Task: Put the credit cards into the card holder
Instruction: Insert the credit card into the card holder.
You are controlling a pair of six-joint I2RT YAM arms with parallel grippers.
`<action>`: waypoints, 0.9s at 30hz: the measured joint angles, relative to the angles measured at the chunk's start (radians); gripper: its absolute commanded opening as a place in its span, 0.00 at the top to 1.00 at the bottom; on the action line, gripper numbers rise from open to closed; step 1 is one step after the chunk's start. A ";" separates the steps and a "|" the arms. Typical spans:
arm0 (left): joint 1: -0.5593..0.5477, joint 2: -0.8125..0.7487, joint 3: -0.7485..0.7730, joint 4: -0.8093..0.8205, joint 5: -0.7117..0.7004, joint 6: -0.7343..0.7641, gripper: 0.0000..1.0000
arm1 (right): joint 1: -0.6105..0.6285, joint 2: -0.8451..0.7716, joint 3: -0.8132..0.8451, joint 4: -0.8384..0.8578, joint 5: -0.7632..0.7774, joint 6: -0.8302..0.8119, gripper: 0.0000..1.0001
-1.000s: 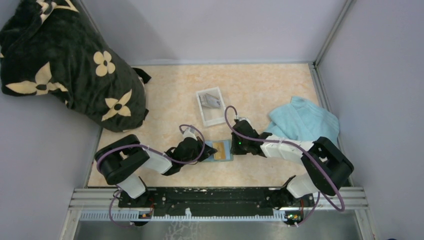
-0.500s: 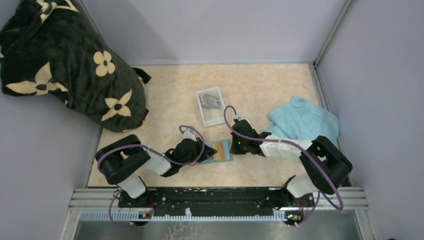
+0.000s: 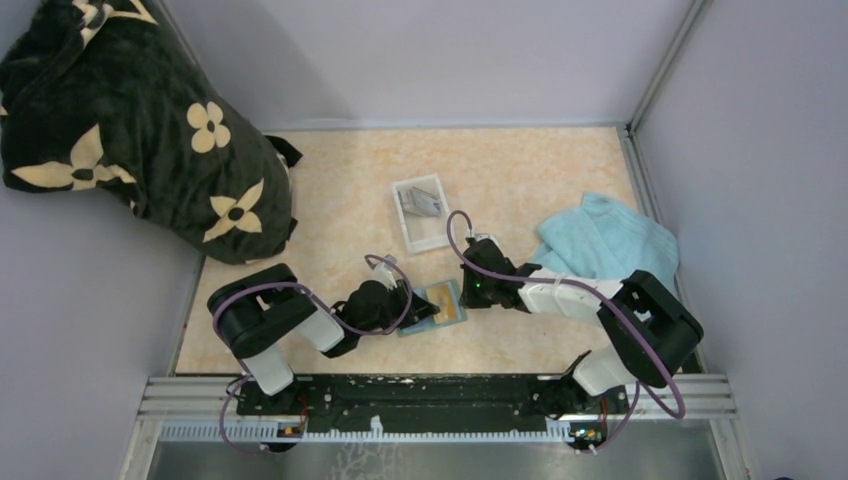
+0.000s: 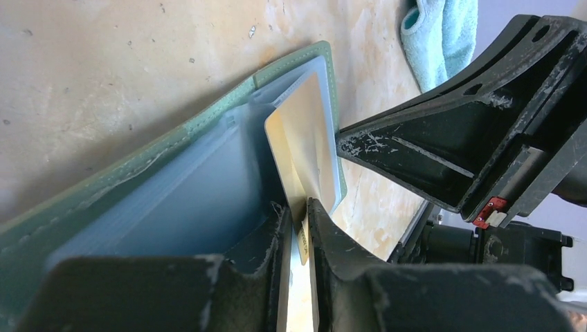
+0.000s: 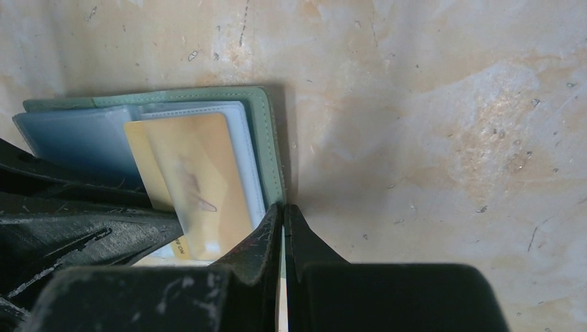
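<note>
Evidently card (image 4: pixel 304 138) thin, stiff, slick — grip its edge; left end effector (image 4: pixel 296 207) straddles it, clamping unclear; right end effector (image 5: pixel 282 211) pressed together.

I am looking over my left arm (image 3: pixel 322 326) and right arm (image 3: pixel 556 296), both wearing white shells between bulky black joints, both trailing looping purple cables (image 3: pixel 453 236), a green light (image 3: pixel 481 287) glowing on the right wrist, the black jaws showing pale scuffing.
</note>
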 measured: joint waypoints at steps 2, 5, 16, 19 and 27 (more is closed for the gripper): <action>0.000 0.000 0.000 -0.001 0.004 0.001 0.80 | 0.000 0.003 0.005 -0.001 0.000 0.000 1.00; 0.000 -0.004 0.000 -0.010 0.008 0.006 0.79 | 0.000 0.005 0.005 0.000 0.000 0.000 1.00; -0.010 -0.135 0.001 -0.208 -0.021 0.011 0.66 | 0.001 0.026 0.006 0.042 -0.035 0.006 1.00; -0.010 -0.144 0.011 -0.233 -0.021 0.011 0.53 | 0.001 0.028 0.006 0.047 -0.039 0.007 1.00; -0.015 -0.217 0.023 -0.327 -0.041 0.009 0.45 | 0.005 0.037 0.006 0.064 -0.054 0.012 1.00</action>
